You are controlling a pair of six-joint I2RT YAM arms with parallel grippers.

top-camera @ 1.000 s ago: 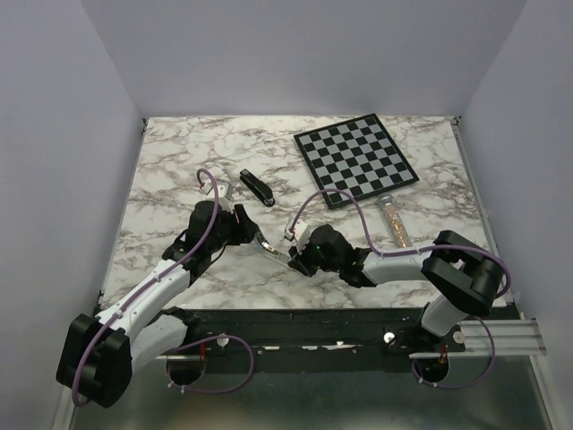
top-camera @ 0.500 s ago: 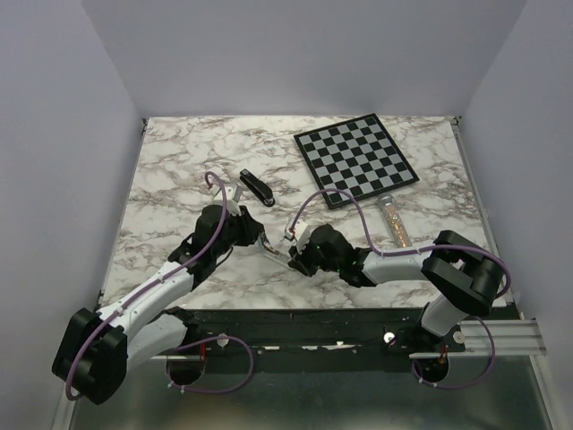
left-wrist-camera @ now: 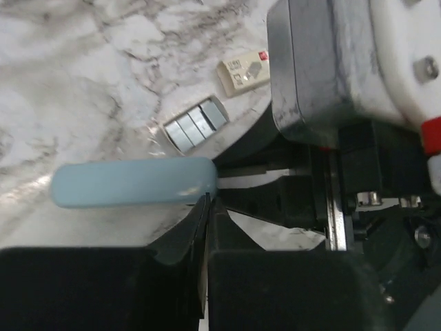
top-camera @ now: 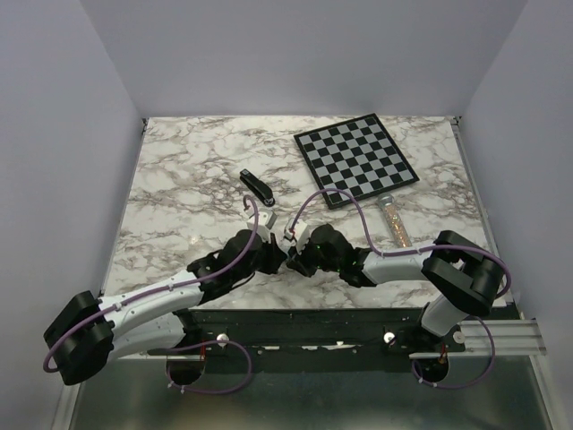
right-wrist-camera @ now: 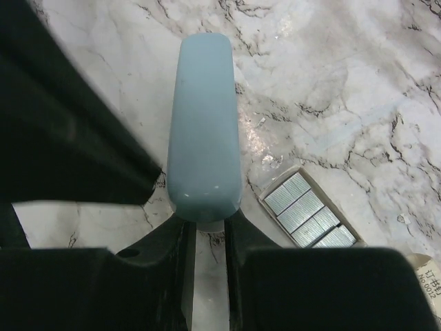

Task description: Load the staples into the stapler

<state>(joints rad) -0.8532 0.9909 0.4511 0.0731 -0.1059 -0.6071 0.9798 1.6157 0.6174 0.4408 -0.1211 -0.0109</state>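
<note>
Spreading under everything is the marble-patterned table (top-camera: 179,179), with both arms bolted at its near edge. The left arm (top-camera: 152,300) and the right arm (top-camera: 403,260) stretch low over the table and meet nose to nose near its middle front. A black-and-grey chessboard (top-camera: 355,159) lies flat at the far right. Near its front corner a clear tube (top-camera: 394,222) of brownish beads lies on the table. The stapler (top-camera: 257,188), slim and black, lies on the table left of the chessboard, beyond the two wrists and apart from both.

Between the wrists is a pale blue bar (right-wrist-camera: 204,124) with rounded ends. The right end effector (right-wrist-camera: 205,224) pinches the near end of this bar, one finger on each side, and the rest of the bar juts out over the table. The left end effector (left-wrist-camera: 207,207) comes up to that same end of the bar with its fingers pressed together. Whether anything thin sits between them cannot be told.

A small cream box (left-wrist-camera: 242,72) with a printed label lies on the table just beyond the right wrist housing. The staples (left-wrist-camera: 196,124) are silver-grey strips set side by side in a shallow tray. They rest on the table between the cream box and the bar, just beside the gripped end and touched by neither end effector.
</note>
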